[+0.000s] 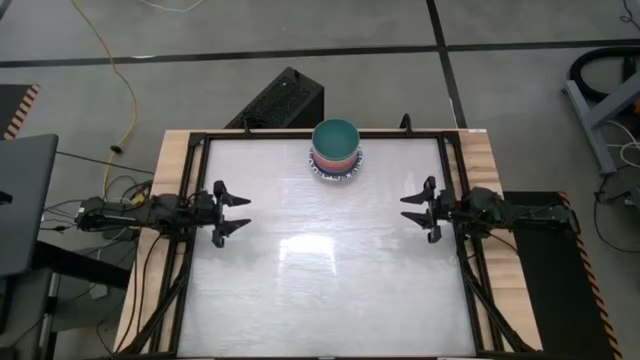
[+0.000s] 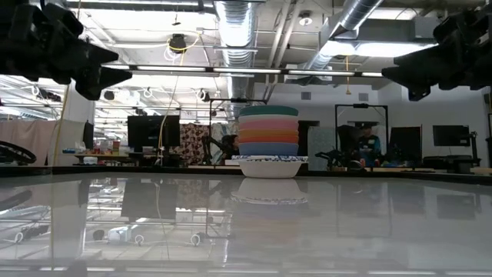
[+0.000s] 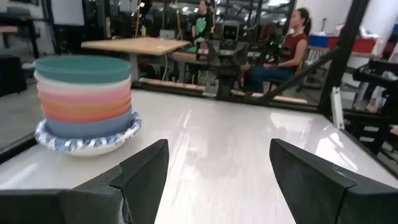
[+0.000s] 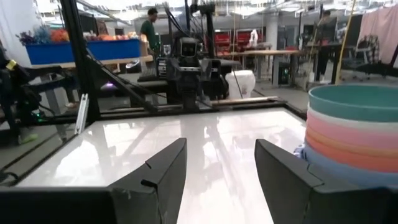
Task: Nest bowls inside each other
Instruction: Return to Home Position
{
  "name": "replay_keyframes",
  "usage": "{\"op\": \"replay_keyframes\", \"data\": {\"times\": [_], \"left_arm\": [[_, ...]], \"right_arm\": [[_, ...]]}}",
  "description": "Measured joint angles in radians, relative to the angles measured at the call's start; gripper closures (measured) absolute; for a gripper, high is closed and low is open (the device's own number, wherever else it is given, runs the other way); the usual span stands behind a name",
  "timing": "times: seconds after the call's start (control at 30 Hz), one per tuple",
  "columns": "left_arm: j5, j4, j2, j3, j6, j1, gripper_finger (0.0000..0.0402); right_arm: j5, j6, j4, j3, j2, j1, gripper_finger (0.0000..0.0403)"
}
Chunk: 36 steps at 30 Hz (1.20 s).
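The bowls (image 1: 336,150) stand as one nested stack at the middle of the table's far edge, a teal bowl on top, then cream, pink, orange and blue ones, all resting in a white bowl with a blue patterned rim (image 2: 269,164) whose base sits on the table. The stack (image 3: 84,99) shows in the left wrist view and the stack (image 4: 354,130) in the right wrist view too. My left gripper (image 1: 240,214) hovers open at the table's left edge. My right gripper (image 1: 410,209) hovers open at the right edge. Neither is near the stack.
The white glossy tabletop (image 1: 330,280) lies bare between the arms and toward the near edge. A black frame (image 1: 195,140) runs around the table. Beyond the table, people sit and stand in the room (image 3: 292,43).
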Motion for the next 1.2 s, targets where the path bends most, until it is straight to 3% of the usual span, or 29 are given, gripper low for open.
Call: {"op": "replay_keyframes", "data": {"times": [0.23,0.5,0.7,0.83,1.1,1.2], "left_arm": [[-0.023,-0.011,0.000,0.000,-0.010,0.000,0.0132],[-0.023,0.032,0.000,-0.002,0.026,0.000,0.0132],[-0.003,0.068,0.000,-0.002,0.024,0.000,0.0132],[0.006,0.092,0.000,-0.002,0.019,0.000,0.0132],[0.070,0.046,0.000,-0.002,-0.010,0.000,0.0132],[0.062,0.012,0.000,-0.002,-0.022,0.000,0.0132]], "right_arm": [[-0.002,0.066,-0.024,0.000,0.000,-0.001,0.0193],[-0.108,0.090,0.245,0.000,0.000,-0.001,0.0193],[-0.027,0.140,0.378,0.000,0.000,-0.037,0.0193],[-0.040,0.165,0.429,0.000,0.000,-0.093,0.0193],[-0.257,0.233,0.224,0.000,0.000,-0.189,0.0193],[-0.238,0.228,0.130,0.000,0.000,-0.206,0.0193]]}}
